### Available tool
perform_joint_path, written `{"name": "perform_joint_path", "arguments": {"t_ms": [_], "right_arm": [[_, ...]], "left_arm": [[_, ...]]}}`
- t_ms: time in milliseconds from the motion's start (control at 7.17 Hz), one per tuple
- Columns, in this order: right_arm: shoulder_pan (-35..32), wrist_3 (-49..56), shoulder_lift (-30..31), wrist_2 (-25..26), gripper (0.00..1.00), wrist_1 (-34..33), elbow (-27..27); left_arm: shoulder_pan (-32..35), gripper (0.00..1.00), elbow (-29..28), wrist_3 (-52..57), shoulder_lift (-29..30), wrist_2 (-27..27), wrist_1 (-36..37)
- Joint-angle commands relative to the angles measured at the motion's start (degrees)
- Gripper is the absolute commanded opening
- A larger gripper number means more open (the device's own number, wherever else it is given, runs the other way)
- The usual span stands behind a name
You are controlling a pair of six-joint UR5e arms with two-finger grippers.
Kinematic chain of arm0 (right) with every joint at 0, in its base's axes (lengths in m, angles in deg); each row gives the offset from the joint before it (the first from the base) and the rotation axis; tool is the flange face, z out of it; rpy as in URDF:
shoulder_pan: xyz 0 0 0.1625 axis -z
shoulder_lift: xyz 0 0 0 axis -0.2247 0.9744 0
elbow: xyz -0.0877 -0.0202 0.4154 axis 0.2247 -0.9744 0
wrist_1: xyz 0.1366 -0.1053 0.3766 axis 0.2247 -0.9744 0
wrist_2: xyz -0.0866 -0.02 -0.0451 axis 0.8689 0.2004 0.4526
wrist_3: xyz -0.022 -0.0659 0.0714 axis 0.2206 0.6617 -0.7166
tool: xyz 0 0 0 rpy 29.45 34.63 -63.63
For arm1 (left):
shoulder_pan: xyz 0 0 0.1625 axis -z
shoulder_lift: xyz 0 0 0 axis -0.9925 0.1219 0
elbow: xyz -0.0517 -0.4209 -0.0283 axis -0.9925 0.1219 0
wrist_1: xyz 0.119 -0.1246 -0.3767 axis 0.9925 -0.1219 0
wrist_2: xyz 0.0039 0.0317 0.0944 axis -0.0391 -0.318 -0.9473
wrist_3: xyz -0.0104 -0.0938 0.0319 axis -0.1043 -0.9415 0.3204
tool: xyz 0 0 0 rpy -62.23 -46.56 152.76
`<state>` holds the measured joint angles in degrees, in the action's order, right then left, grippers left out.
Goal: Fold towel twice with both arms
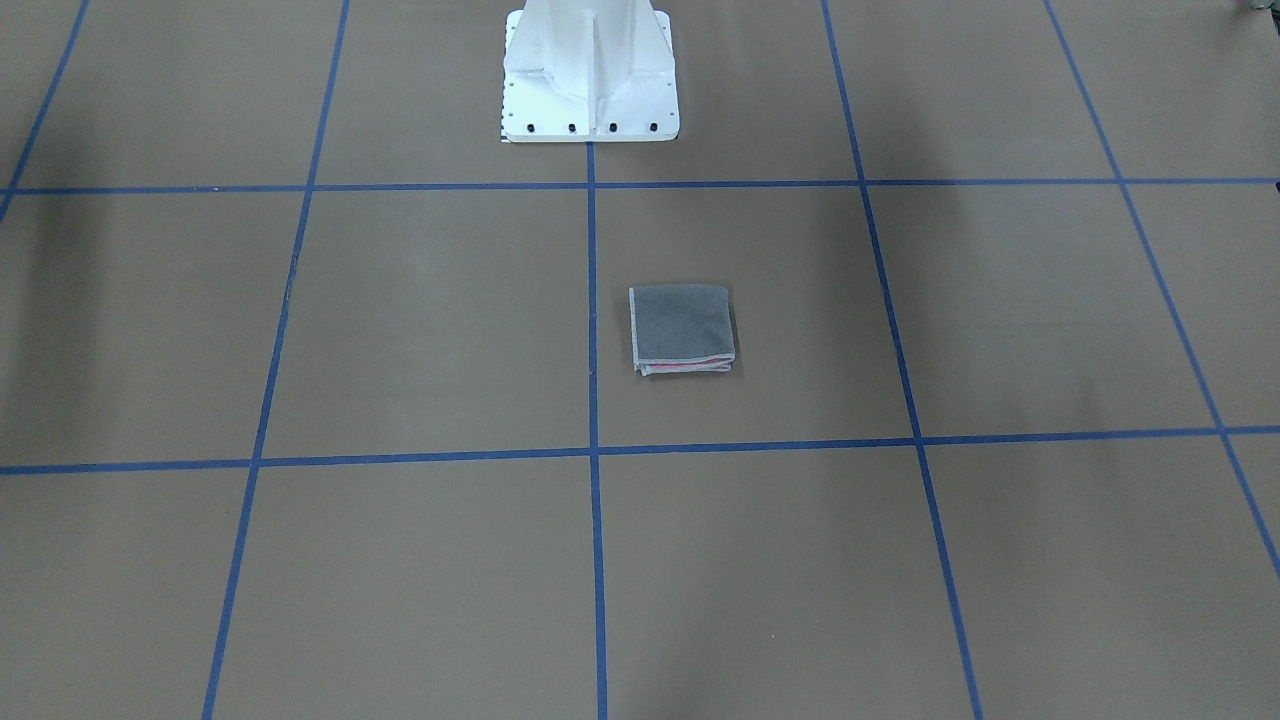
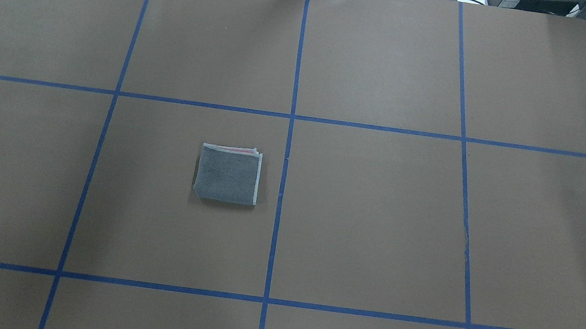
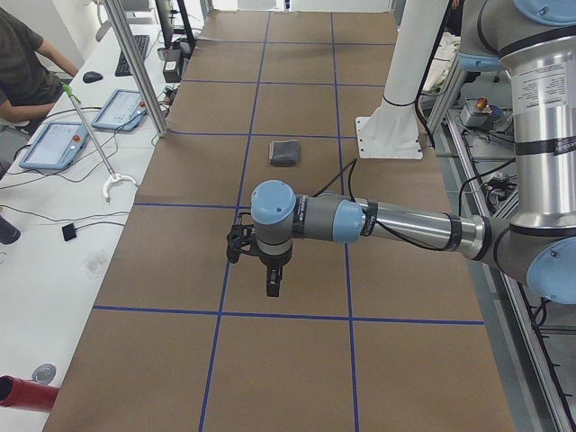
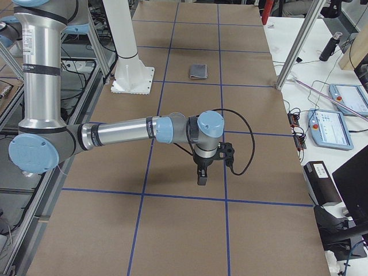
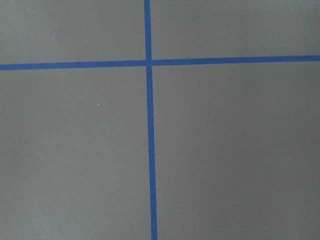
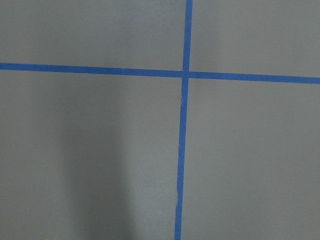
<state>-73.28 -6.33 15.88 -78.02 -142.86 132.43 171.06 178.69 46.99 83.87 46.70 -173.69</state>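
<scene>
Lying flat on the brown table (image 2: 375,226), the towel (image 2: 228,174) is a compact, nearly square packet with its dark grey face up. A thin strip of pink shows between the layers at the edge farthest from the robot. Its light grey stitched border runs along that far edge and along the side nearest the centre tape line (image 2: 289,130). The packet sits on the robot's left half, just beside that centre line without touching it, in the middle row of the blue grid. It is in front of the white pedestal (image 1: 590,90) and apart from it. Nothing touches the cloth. Both arms are well away from it, each reaching out low over the table towards its own end. The left arm (image 3: 405,225) stretches level with the left gripper (image 3: 272,288) pointing down above a tape line. The right arm (image 4: 121,133) mirrors it, with the right gripper (image 4: 201,177) hanging over the paper. Only the side views show these grippers, so I cannot tell how wide either pair of fingers stands. Both wrist cameras see only brown paper and a crossing of blue tape. Beside the table, a seated person (image 3: 22,63) is near two tablets (image 3: 54,144) on a white bench.
</scene>
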Motion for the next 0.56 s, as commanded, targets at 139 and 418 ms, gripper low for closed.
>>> {"name": "perform_joint_path", "arguments": {"t_ms": [139,418], "right_arm": [[0.05,0.09,0.03,0.0,1.0,0.0,0.05],[0.39,0.0,-0.14,0.09,1.0,0.09,-0.04]], "left_arm": [[0.0,1.0,-0.03,0.02,0.02,0.0,-0.1],[0.0,1.0,-0.03,0.02,-0.07,0.0,-0.01]]}}
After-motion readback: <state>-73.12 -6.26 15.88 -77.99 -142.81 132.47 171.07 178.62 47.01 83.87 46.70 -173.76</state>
